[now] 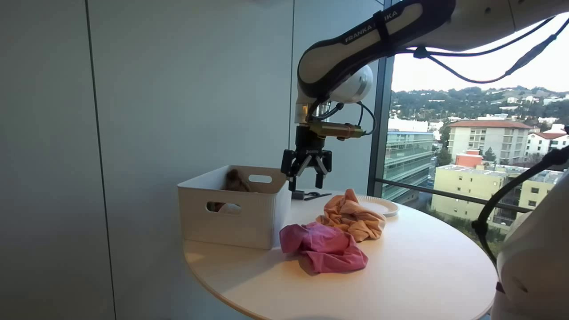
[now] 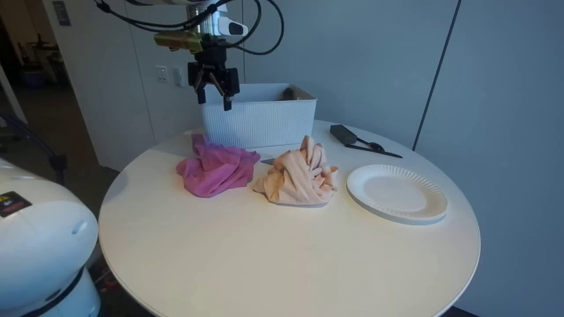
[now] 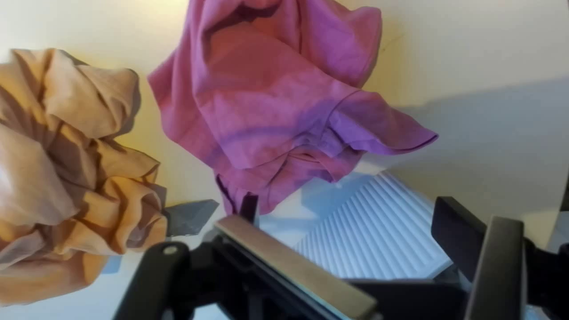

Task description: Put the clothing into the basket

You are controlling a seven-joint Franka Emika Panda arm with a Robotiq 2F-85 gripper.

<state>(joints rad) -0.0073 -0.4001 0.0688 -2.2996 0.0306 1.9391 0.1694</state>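
Note:
A crumpled pink cloth lies on the table close to the basket, in both exterior views [image 1: 324, 248] [image 2: 220, 169] and the wrist view [image 3: 262, 102]. A crumpled peach-orange cloth lies beside it [image 1: 355, 218] [image 2: 299, 178], at the left of the wrist view [image 3: 66, 173]. The white ribbed basket [image 1: 224, 226] [image 2: 260, 125] stands at the table's edge by the wall; its side shows in the wrist view [image 3: 369, 231]. A brown item [image 1: 235, 181] is inside; its lower part is hidden. My gripper [image 1: 306, 183] [image 2: 214, 101] is open and empty, pointing down above the table near the basket's rim.
A white paper plate [image 2: 396, 193] lies beside the peach cloth. Dark utensils [image 2: 372, 147] lie on the table [image 2: 286, 255] near the wall. A grey pointed piece [image 3: 191, 217] sticks out from under the peach cloth. A window is behind the table in an exterior view.

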